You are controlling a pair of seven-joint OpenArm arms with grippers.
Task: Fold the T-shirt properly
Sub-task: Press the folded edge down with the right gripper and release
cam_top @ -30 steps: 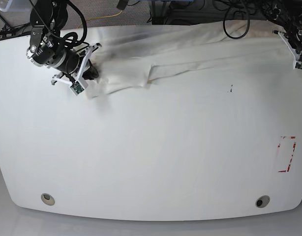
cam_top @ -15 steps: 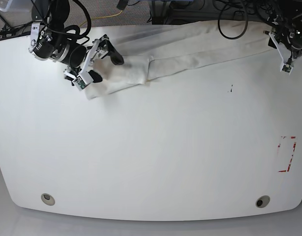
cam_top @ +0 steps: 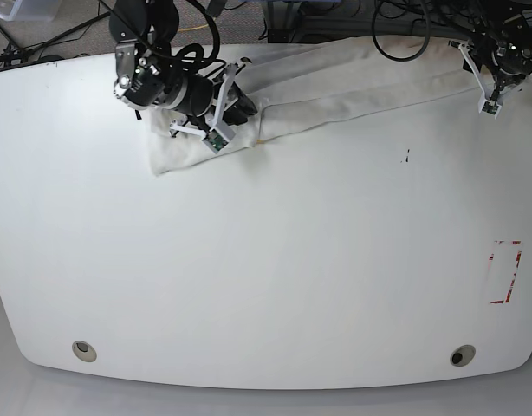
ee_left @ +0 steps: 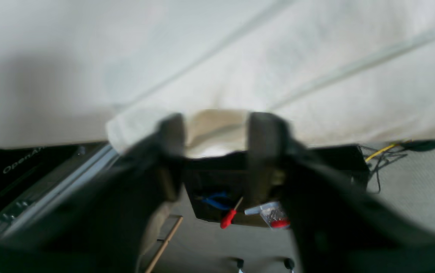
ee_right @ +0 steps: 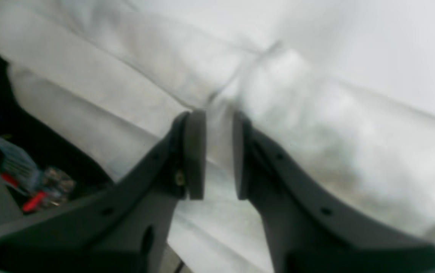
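The white T-shirt (cam_top: 353, 87) lies as a long, narrow strip along the table's far edge, print hidden. My right gripper (cam_top: 234, 107) is on its left part, near a fold. In the right wrist view its fingers (ee_right: 194, 151) stand close together with a ridge of the T-shirt (ee_right: 335, 132) pinched in my right gripper (ee_right: 218, 151). My left gripper (cam_top: 485, 85) is at the strip's right end. In the left wrist view the T-shirt (ee_left: 278, 57) hangs over the table edge, its rolled hem between the open fingers of my left gripper (ee_left: 215, 151).
The white table (cam_top: 266, 260) carries a red tape outline (cam_top: 506, 271) at the right, a small black mark (cam_top: 406, 157) and two round holes (cam_top: 84, 350) near the front. Cables hang behind the table. A red-handled screwdriver (ee_left: 227, 219) lies in a box below the edge.
My right gripper has moved right from the shirt's left end to the fold and gone from open to shut on cloth. My left gripper has shifted inward and back.
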